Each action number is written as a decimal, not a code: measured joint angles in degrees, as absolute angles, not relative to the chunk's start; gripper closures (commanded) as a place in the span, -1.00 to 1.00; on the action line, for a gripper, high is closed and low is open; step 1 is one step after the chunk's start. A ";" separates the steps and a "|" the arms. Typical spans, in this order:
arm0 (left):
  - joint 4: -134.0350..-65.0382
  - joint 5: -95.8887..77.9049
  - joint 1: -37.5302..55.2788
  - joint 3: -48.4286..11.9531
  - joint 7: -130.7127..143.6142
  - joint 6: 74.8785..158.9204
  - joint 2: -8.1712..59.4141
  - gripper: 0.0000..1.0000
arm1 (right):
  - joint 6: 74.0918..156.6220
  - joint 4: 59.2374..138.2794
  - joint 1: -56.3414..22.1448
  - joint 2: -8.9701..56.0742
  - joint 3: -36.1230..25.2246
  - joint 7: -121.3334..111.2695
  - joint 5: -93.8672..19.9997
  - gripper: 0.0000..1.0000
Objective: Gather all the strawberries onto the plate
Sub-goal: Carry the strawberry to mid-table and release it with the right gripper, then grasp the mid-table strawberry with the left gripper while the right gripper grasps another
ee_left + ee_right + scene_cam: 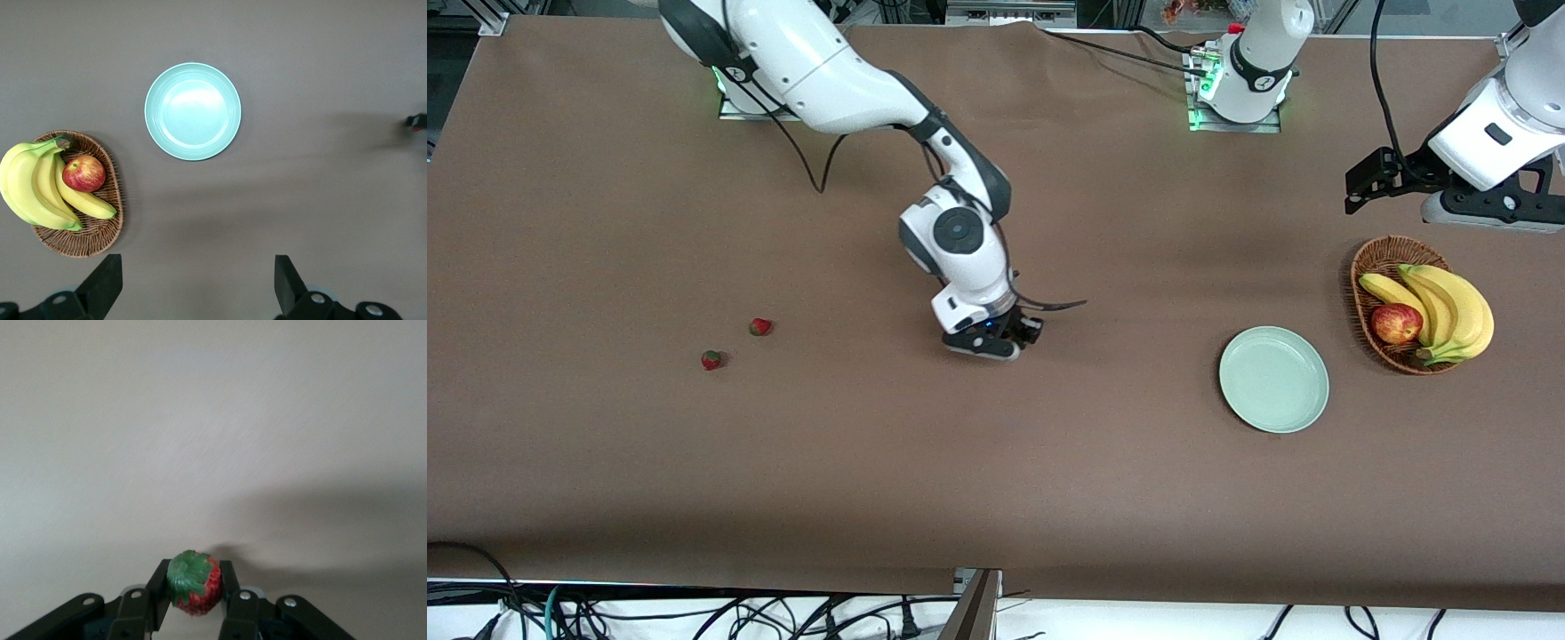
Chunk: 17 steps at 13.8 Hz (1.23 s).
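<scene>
My right gripper [193,583] is shut on a small red strawberry [195,587] with a green leafy top, held above the brown table near its middle. From the front, that gripper [996,342] hangs low over the cloth and hides the berry. Two more strawberries lie on the table toward the right arm's end, one [760,327] a little farther from the front camera than the other [711,359]. The pale mint-green plate [1273,379] lies bare toward the left arm's end. My left gripper [197,283] waits open, high above the table beside the basket, with the plate [193,111] in its view.
A brown wicker basket [1371,261] with bananas [1449,307] and a red apple [1396,323] stands beside the plate at the left arm's end. A cable trails from the right wrist. Loose cables lie under the table's near edge.
</scene>
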<state>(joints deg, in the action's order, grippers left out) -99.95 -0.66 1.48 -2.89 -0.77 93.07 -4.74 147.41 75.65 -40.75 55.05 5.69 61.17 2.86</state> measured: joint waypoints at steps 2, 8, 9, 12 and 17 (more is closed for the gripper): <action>-99.94 -0.66 1.48 -2.89 -0.77 93.06 -4.74 -1.00 | 148.04 74.50 -41.89 56.11 5.57 62.04 2.87 -1.00; -99.94 -0.66 1.48 -2.66 -0.77 92.97 -4.45 -1.00 | 141.54 71.92 -39.93 54.34 2.17 57.85 3.62 -1.00; -99.93 -0.66 1.47 -2.61 -0.77 92.61 -4.17 -1.00 | 137.45 71.65 -38.03 52.84 1.86 53.33 3.61 -1.00; -99.97 -0.66 1.48 -2.79 -0.77 89.55 -2.56 -1.00 | 124.46 71.61 -31.11 48.24 1.23 38.79 3.60 -1.00; -100.13 -1.38 1.78 -3.11 -0.44 98.11 8.31 -1.00 | 110.40 72.95 -21.45 44.69 -0.30 26.23 3.61 -1.00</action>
